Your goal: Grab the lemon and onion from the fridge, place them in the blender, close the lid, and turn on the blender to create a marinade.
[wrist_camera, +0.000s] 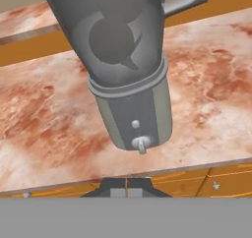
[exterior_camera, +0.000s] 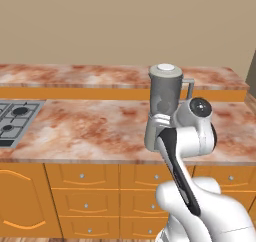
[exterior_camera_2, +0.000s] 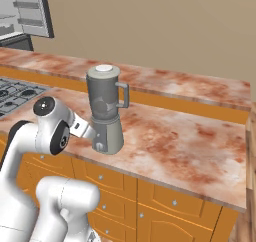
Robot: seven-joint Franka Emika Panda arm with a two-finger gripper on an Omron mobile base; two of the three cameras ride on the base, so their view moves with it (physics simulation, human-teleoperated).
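Right, we have our end effector (wrist_camera: 126,184) pointing straight at the blender (wrist_camera: 129,70), its two dark tips pressed together with no gap between them and nothing held. Just ahead of those tips sits the blender's squat grey base, and the small round knob (wrist_camera: 141,144) on its front lies directly beyond them, near but apart. Above the knob we see a smaller round button, then the ring where the translucent jar meets the base, and dark shapes show through the jar wall. The jar's side handle (wrist_camera: 184,0) sticks out up and to the right of our tips in the hand view. From the right base view, the blender (exterior_camera_2: 105,108) stands upright on the marbled reddish surface (exterior_camera_2: 190,136), just beyond our hand, with the lid (exterior_camera_2: 104,68) sitting flat on the jar's mouth. From the left base view the lid (exterior_camera: 165,68) shows as a pale disc on top of the jar, past our wrist. Far off to the left, the fridge (exterior_camera_2: 25,11) stands with its door open, grey racks showing. A hob (exterior_camera: 15,117) lies on the surface well to the left of our hand, and orange drawers (exterior_camera: 85,191) run beneath.
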